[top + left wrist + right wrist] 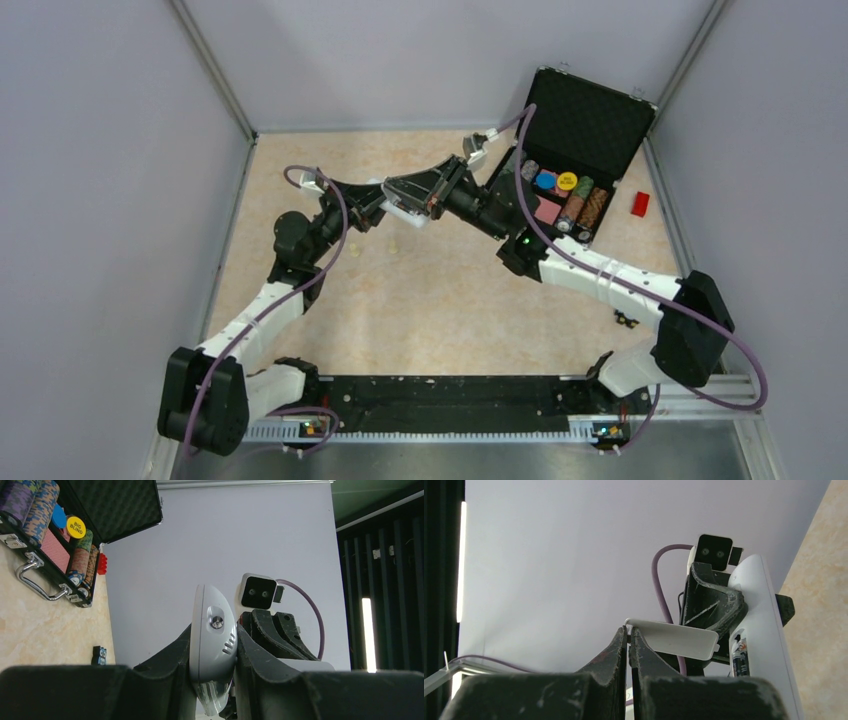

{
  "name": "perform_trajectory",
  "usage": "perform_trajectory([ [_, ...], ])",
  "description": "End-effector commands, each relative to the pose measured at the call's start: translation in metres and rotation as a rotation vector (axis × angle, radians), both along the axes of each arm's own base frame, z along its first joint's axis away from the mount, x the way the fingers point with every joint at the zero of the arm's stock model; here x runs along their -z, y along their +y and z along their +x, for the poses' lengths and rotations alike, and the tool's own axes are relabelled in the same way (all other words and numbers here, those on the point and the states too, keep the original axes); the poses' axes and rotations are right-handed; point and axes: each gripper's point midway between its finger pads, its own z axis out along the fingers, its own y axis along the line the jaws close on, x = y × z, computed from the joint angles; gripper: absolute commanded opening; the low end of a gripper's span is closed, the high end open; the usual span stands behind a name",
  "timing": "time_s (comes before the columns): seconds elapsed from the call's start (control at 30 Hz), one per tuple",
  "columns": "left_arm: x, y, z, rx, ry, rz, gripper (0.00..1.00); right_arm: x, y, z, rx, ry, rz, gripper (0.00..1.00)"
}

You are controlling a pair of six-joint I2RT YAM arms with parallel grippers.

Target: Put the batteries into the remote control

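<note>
My left gripper (pixel 212 647) is shut on the white remote control (pixel 212 630), held edge-on above the table. In the top view the remote control (pixel 408 213) is at the back centre, where both grippers meet. My right gripper (pixel 629 632) is shut on the rim of a small white cover piece (pixel 679 640), which hangs just beside the remote control (pixel 764 645). A dark battery (pixel 740 659) shows in the remote's open compartment. I cannot tell whether a second one lies beside it.
An open black case (pixel 585 150) of poker chips stands at the back right, with a red block (pixel 640 203) beside it. A small black piece (pixel 626 319) lies near the right arm. Cream pegs (pixel 393 246) lie on the table under the grippers.
</note>
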Motion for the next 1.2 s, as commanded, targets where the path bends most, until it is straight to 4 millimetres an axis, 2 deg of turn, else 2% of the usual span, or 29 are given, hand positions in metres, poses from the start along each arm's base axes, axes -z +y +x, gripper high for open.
perform_trajectory([
  [0.0,-0.028,0.0,-0.006,0.004,-0.103,-0.031,0.0,-0.021,0.0,0.001,-0.004,-0.045,0.054,0.0],
  [0.47,-0.031,0.001,-0.009,-0.003,-0.108,-0.041,0.0,-0.002,0.003,0.006,0.002,-0.008,0.031,0.0],
  [1.17,-0.032,0.001,-0.014,0.003,-0.13,-0.035,0.0,0.004,-0.002,0.011,0.018,0.018,0.039,0.0],
])
